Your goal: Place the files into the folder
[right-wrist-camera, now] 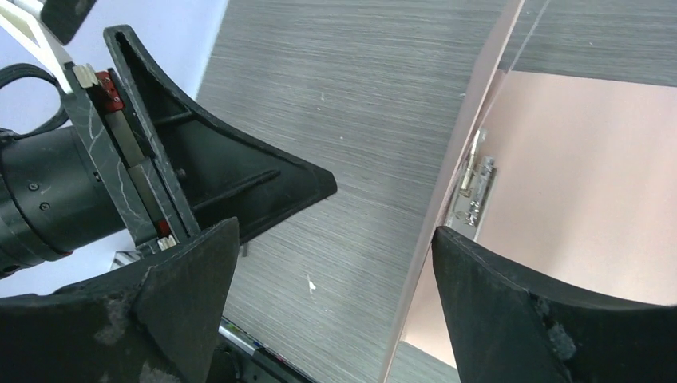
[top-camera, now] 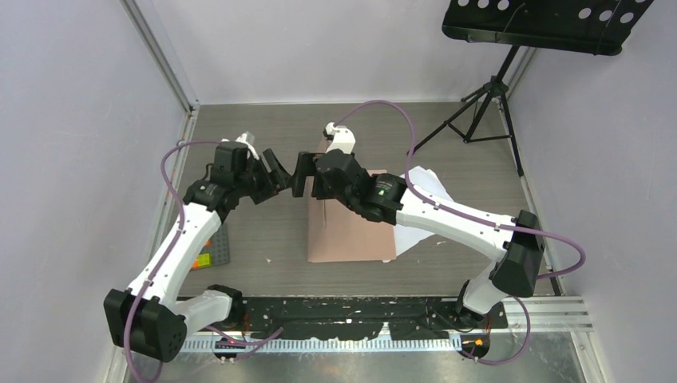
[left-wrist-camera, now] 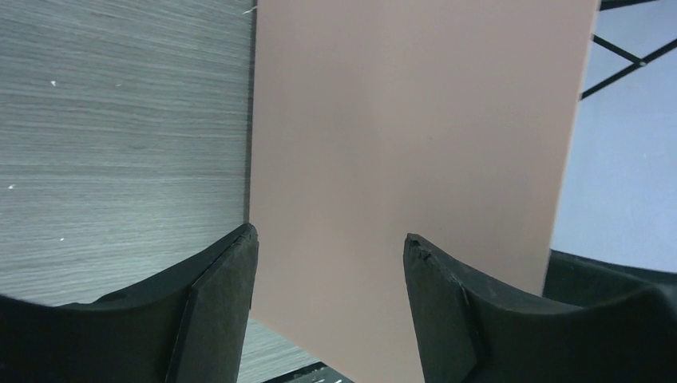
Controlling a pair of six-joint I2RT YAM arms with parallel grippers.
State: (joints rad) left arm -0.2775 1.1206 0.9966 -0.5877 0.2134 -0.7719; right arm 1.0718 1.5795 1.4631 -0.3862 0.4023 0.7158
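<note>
The salmon-pink folder [top-camera: 351, 235] lies at the table's middle with its cover [right-wrist-camera: 463, 159] raised almost upright along its left edge. A small metal clip [right-wrist-camera: 475, 191] sits inside near the spine. My left gripper [top-camera: 279, 177] is open and faces the cover's outer face [left-wrist-camera: 415, 120], which fills the space beyond its fingertips [left-wrist-camera: 330, 237]. My right gripper [top-camera: 306, 177] is open, and the cover's edge runs between its fingers [right-wrist-camera: 335, 231], close to the right one, unclamped. The white files [top-camera: 427, 187] lie right of the folder, partly under my right arm.
A black tripod stand [top-camera: 479, 104] is at the back right, its tray overhead. A dark plate with coloured pieces [top-camera: 209, 254] lies at the left under my left arm. One finger of the left gripper [right-wrist-camera: 199, 167] is close in front of the right gripper.
</note>
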